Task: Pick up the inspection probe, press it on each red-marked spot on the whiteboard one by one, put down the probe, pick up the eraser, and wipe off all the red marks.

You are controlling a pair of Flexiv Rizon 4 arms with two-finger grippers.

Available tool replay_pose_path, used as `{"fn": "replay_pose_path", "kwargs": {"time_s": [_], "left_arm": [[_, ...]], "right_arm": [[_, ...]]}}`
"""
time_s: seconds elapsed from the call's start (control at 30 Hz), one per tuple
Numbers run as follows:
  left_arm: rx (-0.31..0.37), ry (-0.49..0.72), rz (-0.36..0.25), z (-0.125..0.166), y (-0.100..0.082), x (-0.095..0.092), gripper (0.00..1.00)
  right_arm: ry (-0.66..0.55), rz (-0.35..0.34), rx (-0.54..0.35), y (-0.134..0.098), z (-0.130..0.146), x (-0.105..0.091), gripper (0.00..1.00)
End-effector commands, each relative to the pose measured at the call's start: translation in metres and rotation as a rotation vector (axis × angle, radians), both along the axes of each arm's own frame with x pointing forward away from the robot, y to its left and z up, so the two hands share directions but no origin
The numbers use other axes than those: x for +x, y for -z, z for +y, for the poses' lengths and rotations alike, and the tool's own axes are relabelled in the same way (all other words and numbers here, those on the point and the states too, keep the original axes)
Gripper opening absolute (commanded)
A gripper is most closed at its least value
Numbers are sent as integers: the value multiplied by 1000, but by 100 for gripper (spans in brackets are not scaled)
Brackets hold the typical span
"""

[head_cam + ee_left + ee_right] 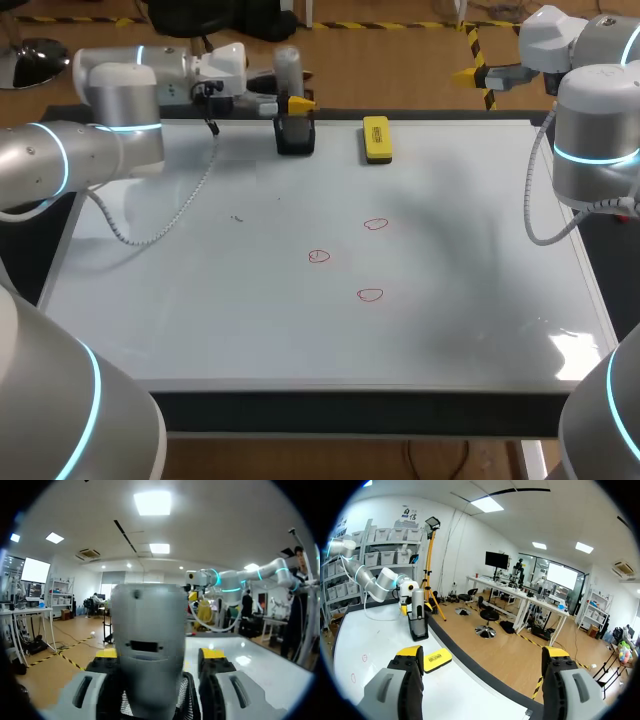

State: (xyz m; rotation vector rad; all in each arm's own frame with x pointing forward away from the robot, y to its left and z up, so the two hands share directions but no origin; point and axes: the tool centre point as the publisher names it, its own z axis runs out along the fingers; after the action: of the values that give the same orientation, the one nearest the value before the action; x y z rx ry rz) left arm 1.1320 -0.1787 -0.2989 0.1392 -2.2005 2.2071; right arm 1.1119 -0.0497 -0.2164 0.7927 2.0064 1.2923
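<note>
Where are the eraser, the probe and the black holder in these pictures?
eraser point(376, 139), head view, middle of its yellow top
probe point(148, 630), left wrist view, its grey body
black holder point(295, 136), head view, its front wall

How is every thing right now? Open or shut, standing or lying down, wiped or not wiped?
probe: standing upright in the black holder
left gripper: open, one finger on each side of the probe
right gripper: open, holding nothing
eraser: lying flat on the whiteboard, nothing touching it
red marks: three, none wiped off
</note>
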Motion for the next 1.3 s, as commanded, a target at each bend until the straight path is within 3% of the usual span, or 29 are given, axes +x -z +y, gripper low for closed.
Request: {"fn": "replay_pose_path", "kwargs": {"time_s": [0.03,0.13,0.17,0.2,0.73,0.87,1.3], "left_arm": [[-3,0,3,0,3,0,47],[-5,0,2,0,3,0,31],[-6,-1,1,0,3,0,20],[-7,-2,1,0,3,0,0],[-9,7,-57,-6,-21,-13,0],[20,6,-79,-8,-28,-16,0],[29,-7,-131,-3,-62,-18,0]], "right_arm": [[-1,1,-1,0,0,1,100],[-1,1,-1,0,0,1,100],[-1,1,-1,0,0,1,100],[-1,1,-1,0,0,1,100],[-1,1,-1,0,0,1,100],[-1,1,-1,0,0,1,100],[-1,1,-1,0,0,1,100]]}}
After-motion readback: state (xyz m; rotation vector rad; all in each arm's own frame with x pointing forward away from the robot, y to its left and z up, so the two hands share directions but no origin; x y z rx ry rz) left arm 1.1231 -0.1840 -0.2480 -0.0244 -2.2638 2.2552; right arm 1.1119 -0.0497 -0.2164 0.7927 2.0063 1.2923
